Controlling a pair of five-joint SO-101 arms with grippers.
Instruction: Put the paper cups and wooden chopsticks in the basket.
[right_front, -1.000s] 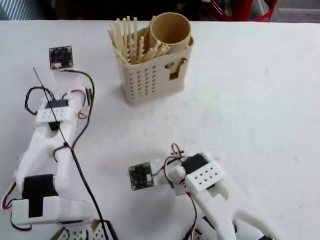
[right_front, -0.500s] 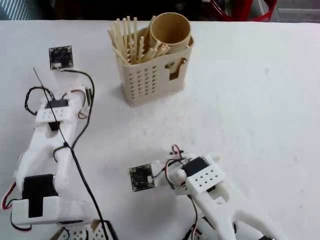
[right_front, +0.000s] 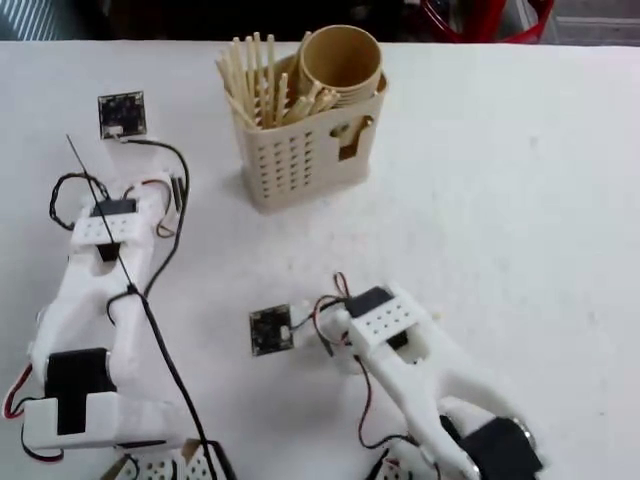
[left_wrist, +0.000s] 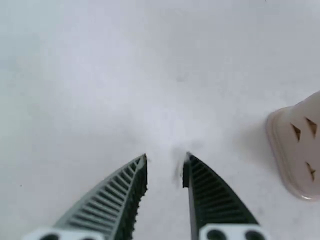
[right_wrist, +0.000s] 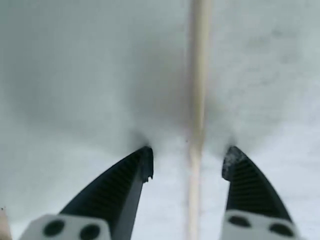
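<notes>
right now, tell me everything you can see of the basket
The basket is a cream, plastic-looking rectangular tub standing upright on the white table, toward its far side. Its walls are pierced with rows of small holes, and one side has a larger cut-out. Wooden chopsticks stand bunched in one end; stacked paper cups fill the other, both rising above the rim. Nothing else touches it.

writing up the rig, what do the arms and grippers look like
The left arm and right arm are white shells with black motors and thin red and black wires. The left gripper and right gripper have dark, ribbed, tapering fingers.
</notes>
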